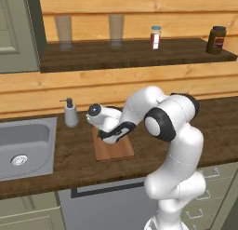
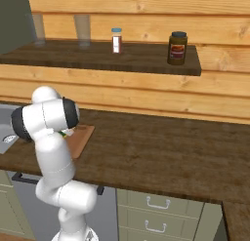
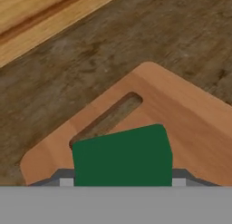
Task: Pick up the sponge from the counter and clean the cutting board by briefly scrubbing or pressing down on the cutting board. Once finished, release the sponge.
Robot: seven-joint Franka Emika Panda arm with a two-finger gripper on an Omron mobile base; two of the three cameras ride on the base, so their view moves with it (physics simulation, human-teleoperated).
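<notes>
- Sponge (image 3: 121, 156) sits nearest the hand camera, its green scrub face filling the space between the grey finger stubs at either side; judging by that, the gripper (image 1: 110, 135) is clamped on it.
- Cutting board (image 3: 181, 123) lies directly beneath, reddish-brown, with its slot handle just beyond the sponge's far edge; whether the sponge touches the wood or hangs just above it cannot be told.
- Step in hand, as I read it: the scrub itself, with pickup done and release not yet made.
- Next move calls for a short press or rub kept within the board's edges, then parting the fingers to let the sponge go.
- Counter (image 1: 74, 159) carries the board near the steel sink (image 1: 25, 147), with a soap dispenser (image 1: 70, 113) just beside the board's far corner.
- Hidden: the arm's white links cover much of the board in both base views, and the fingertips are cut off below the sponge.
- Shelf (image 2: 112, 57) farther back holds glasses and jars, their labels too small to read.
</notes>
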